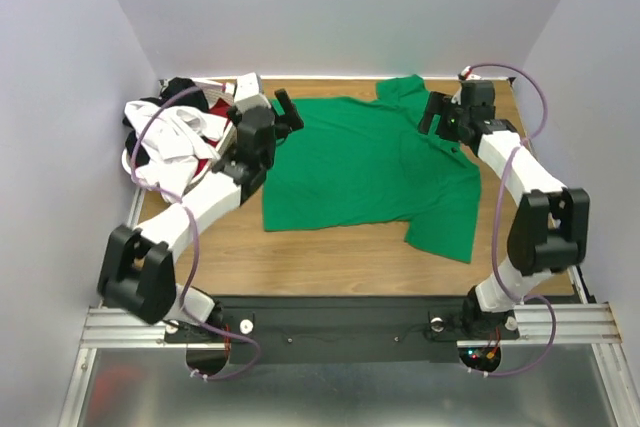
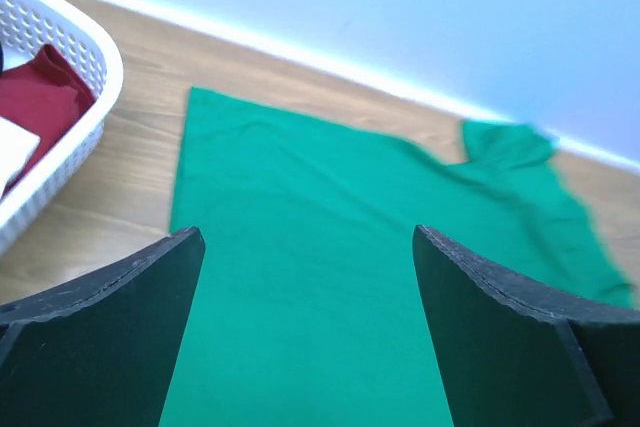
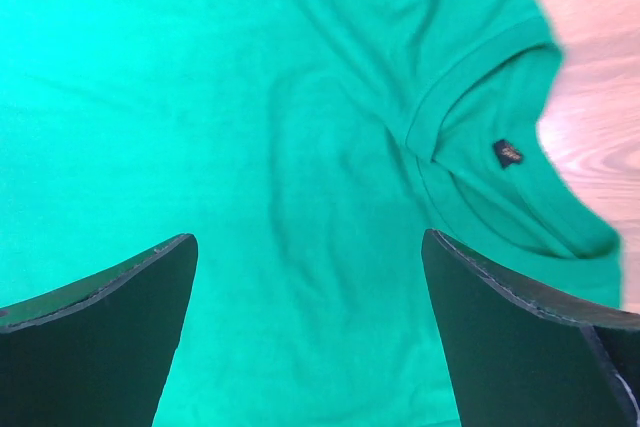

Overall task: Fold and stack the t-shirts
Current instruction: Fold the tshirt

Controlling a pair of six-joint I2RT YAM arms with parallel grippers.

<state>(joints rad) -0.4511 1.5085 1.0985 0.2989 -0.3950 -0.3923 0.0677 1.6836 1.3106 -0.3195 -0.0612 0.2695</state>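
A large bright green t-shirt lies spread flat on the wooden table, collar at the right, hem at the left. It also fills the left wrist view and the right wrist view, where its collar and label show. My left gripper is open and empty above the shirt's far left corner. My right gripper is open and empty above the collar end. White, black and red t-shirts sit heaped in the basket at the far left; the red one also shows in the left wrist view.
The white lattice laundry basket stands at the table's far left, close to my left arm. Walls close in the table at the back and both sides. Bare wood shows between the shirt and the arm bases.
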